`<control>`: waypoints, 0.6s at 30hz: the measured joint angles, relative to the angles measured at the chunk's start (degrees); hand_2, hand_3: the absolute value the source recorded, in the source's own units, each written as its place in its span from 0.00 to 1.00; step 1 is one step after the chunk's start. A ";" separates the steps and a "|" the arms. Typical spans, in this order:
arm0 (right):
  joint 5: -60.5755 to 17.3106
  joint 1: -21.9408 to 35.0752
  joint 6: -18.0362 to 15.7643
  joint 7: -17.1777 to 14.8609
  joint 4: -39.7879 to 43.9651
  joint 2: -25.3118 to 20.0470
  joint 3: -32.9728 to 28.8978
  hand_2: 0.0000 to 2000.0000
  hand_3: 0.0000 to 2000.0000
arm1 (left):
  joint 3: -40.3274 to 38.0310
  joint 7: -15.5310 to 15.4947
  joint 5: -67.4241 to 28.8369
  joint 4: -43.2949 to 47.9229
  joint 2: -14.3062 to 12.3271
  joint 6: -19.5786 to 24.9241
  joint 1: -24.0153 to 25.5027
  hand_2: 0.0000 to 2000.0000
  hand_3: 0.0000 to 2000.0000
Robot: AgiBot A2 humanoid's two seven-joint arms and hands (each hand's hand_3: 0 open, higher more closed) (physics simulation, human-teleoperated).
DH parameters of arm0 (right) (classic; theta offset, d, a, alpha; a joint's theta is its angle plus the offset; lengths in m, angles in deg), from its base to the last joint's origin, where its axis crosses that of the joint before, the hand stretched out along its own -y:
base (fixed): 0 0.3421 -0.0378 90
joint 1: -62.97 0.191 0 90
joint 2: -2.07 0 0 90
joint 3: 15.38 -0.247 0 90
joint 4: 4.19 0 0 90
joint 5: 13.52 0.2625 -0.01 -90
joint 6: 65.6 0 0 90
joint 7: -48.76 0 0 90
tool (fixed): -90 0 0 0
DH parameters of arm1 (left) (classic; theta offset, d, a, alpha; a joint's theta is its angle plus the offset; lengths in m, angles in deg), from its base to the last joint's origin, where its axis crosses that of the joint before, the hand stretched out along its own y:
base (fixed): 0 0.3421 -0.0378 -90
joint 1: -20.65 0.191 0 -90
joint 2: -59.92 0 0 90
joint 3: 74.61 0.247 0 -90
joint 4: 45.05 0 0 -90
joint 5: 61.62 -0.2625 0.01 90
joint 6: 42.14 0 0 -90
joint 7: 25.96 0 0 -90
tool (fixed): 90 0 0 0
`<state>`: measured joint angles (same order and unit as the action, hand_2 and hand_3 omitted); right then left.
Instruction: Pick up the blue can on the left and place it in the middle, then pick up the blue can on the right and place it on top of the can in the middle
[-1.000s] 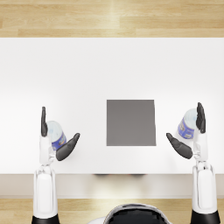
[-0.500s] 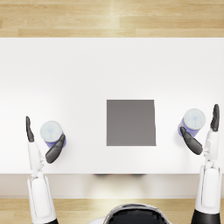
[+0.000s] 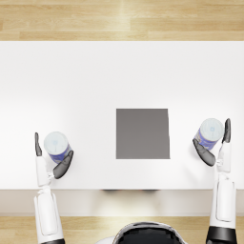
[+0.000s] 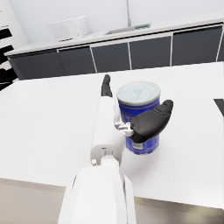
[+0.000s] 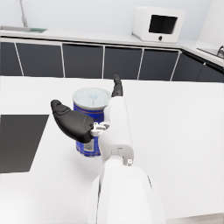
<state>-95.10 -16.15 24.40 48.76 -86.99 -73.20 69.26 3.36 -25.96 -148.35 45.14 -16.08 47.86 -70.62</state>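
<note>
Two blue cans with pale lids stand upright on the white table. The left can (image 3: 57, 146) (image 4: 139, 98) sits inside my left hand (image 3: 61, 166) (image 4: 148, 124), whose straight fingers (image 3: 37, 144) pass on its outer side and whose thumb crosses its front. The right can (image 3: 211, 132) (image 5: 91, 105) sits the same way inside my right hand (image 3: 208, 155) (image 5: 72, 122), with its fingers (image 3: 227, 130) on the outer side. Both hands are spread and neither clasps its can. Between the cans lies a dark grey square mat (image 3: 143, 133).
The white table (image 3: 119, 76) runs wide behind the cans, with its front edge close to my wrists. A counter with dark cabinets (image 4: 131, 52) and a white microwave (image 5: 159, 24) stands beyond the table.
Both hands have dropped back toward the front edge and swung outward, then come slightly in again around the cans. The cans and the mat have stayed where they were.
</note>
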 measured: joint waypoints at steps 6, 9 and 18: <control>0.00 2.80 0.20 0.01 7.19 -0.64 0.74 0.00 0.00 | 1.82 0.00 0.00 -6.67 -0.26 0.00 -2.03 0.00 0.00; 0.00 3.93 0.17 0.00 10.73 -0.95 0.92 0.00 0.00 | 2.47 0.00 0.00 -9.61 -0.40 0.00 -3.51 0.00 0.00; 0.00 6.16 0.24 0.01 16.09 -1.77 1.45 0.00 0.00 | 3.03 -0.10 0.02 -15.20 -0.82 0.46 -6.70 0.00 0.00</control>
<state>-95.11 -9.98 24.64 48.77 -70.90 -74.97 70.71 6.39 -26.06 -148.33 29.95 -16.90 48.32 -77.32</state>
